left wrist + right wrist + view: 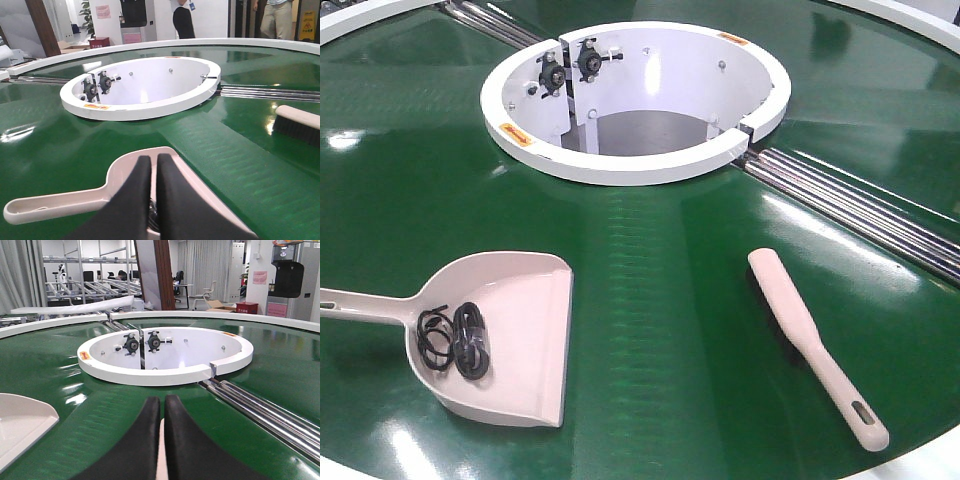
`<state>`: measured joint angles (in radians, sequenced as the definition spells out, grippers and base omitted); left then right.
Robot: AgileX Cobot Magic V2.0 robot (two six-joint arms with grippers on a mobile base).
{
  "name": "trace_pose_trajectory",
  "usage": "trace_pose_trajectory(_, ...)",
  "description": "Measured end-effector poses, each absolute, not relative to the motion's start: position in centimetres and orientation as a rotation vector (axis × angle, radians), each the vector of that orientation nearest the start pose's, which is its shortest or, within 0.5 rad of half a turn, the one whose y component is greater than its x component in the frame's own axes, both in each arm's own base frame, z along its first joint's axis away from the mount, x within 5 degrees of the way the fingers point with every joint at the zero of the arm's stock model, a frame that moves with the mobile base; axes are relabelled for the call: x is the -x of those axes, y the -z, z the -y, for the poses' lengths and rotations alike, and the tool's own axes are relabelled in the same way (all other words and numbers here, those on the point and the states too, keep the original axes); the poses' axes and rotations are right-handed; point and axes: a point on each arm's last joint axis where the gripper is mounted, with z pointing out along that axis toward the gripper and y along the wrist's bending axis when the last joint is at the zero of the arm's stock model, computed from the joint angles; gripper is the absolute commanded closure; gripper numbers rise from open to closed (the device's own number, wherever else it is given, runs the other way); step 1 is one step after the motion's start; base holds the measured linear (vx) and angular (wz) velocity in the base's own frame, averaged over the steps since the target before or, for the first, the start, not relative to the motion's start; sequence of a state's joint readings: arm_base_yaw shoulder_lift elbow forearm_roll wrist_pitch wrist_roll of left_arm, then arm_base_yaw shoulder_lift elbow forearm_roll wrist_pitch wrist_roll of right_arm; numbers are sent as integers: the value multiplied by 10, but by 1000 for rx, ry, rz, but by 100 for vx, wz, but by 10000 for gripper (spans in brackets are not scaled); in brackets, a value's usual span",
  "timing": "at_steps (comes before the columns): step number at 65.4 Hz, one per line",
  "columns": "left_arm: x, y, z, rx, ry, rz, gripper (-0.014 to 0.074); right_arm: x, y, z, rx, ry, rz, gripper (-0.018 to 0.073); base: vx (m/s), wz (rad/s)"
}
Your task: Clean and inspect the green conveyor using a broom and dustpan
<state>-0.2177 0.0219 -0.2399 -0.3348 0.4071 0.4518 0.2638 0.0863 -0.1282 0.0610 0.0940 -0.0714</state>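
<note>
The green conveyor [660, 300] fills the front view. The dustpan [520, 300] lies flat on it at the left, handle pointing left, with black rings and a black cord [455, 340] inside. The broom [800, 330] lies on the belt at the right, bristles down, slotted handle end near me. Neither gripper shows in the front view. My left gripper [154, 156] hangs shut above the dustpan [55, 205], holding nothing. My right gripper [162, 399] is shut above the broom [161, 455], a pale strip showing below the slit between its fingers.
The white ring-shaped hub [640, 165] stands in the middle of the belt behind both tools. Silver rollers [860, 205] run from the hub towards the right edge. People and office furniture stand beyond the conveyor's white outer rim [150, 46].
</note>
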Motion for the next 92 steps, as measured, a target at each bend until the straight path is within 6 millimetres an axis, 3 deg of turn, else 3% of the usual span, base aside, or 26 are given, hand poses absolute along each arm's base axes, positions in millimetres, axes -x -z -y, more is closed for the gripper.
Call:
trace_pose_trajectory(32, -39, -254, 20, -390, 162, -1606, 603, -57, -243, -16, 215, -206, -1524, 568, 0, 0)
trace_pose_trajectory(41, -46, -232, 17, -385, 85, -1643, 603, -57, -243, -16, 215, -206, -1524, 568, 0, 0)
trace_pose_trajectory(53, -58, -201, 7, -177, -2, -1569, 603, -57, -243, -16, 215, -206, -1524, 568, 0, 0)
trace_pose_trajectory(92, -56, -198, 5, -117, 12, -1563, 603, -57, -243, -16, 215, -206, -1525, 568, 0, 0)
